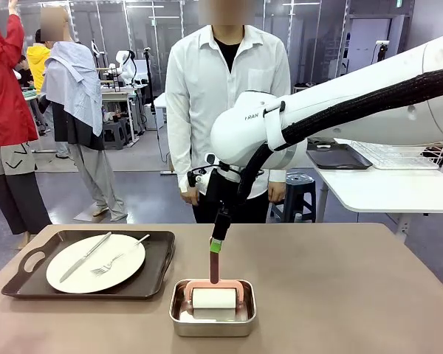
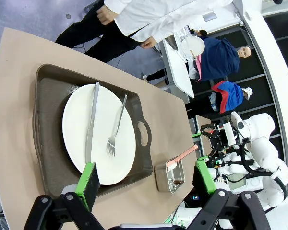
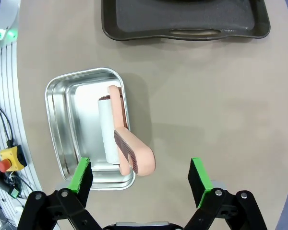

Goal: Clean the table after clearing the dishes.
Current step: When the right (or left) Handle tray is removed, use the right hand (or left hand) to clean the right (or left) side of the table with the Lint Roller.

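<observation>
Brown worktop [image 1: 340, 295] carries one steel pan [image 1: 212, 324] holding one lint roller [image 1: 214, 299], its pink handle upright. Left of the pan sits one dark tray [image 1: 162, 258] with one white plate [image 1: 111, 280], one knife [image 1: 85, 257] and one fork [image 1: 118, 258]. Above the pan, the right hand [image 3: 140, 165] is spread either side of the handle; whether it touches is unclear. The left hand [image 2: 146, 166], spread and empty, hangs off to the side of the tray.
</observation>
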Tool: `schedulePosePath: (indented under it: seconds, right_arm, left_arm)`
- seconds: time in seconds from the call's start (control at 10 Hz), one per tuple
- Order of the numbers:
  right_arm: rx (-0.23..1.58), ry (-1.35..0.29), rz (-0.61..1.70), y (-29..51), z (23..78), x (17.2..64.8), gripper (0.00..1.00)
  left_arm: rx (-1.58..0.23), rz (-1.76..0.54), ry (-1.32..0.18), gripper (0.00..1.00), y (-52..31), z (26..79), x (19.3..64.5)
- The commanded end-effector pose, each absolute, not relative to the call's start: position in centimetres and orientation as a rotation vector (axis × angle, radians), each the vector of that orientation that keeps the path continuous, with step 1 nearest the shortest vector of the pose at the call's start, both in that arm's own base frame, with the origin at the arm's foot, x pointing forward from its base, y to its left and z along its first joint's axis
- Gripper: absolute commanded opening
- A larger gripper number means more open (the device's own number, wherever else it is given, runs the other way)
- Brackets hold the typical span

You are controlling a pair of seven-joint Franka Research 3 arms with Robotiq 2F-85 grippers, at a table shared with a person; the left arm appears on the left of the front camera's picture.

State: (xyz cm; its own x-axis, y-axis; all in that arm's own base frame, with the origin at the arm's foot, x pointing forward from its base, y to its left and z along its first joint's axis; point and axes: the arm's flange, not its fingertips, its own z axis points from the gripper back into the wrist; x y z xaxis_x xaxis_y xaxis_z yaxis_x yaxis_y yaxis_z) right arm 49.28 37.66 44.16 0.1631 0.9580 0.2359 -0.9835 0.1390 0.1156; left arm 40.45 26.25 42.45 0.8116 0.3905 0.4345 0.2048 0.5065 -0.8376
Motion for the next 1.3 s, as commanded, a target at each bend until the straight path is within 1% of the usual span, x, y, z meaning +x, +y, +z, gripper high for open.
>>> schedulePosePath:
  seconds: [0.0,0.5,0.7,0.8,1.0,1.1,1.2]
  right_arm:
    - [0.268,-0.117,1.415,37.7,44.2,49.2,1.0]
    - [0.268,-0.117,1.415,37.7,44.2,49.2,1.0]
    - [0.262,-0.126,1.383,37.3,44.5,49.6,1.0]
    - [0.392,-0.127,1.263,35.1,47.0,51.3,1.0]
    - [0.689,-0.113,0.974,27.4,50.9,54.5,1.0]
    - [0.845,-0.132,0.816,22.6,51.9,55.6,1.0]
    - [0.989,-0.129,0.592,16.7,51.9,56.5,1.0]
  left_arm:
    - [-1.062,0.109,-0.65,1.0,26.5,42.6,40.2]
    - [-1.062,0.109,-0.65,1.0,26.5,42.6,40.2]
    - [-1.062,0.109,-0.65,1.0,26.5,42.6,40.2]
    - [-1.062,0.109,-0.65,1.0,26.5,42.6,40.2]
    - [-1.062,0.109,-0.65,1.0,26.5,42.6,40.2]
    - [-1.062,0.109,-0.65,1.0,26.5,42.6,40.2]
    - [-1.062,0.109,-0.65,1.0,26.5,42.6,40.2]
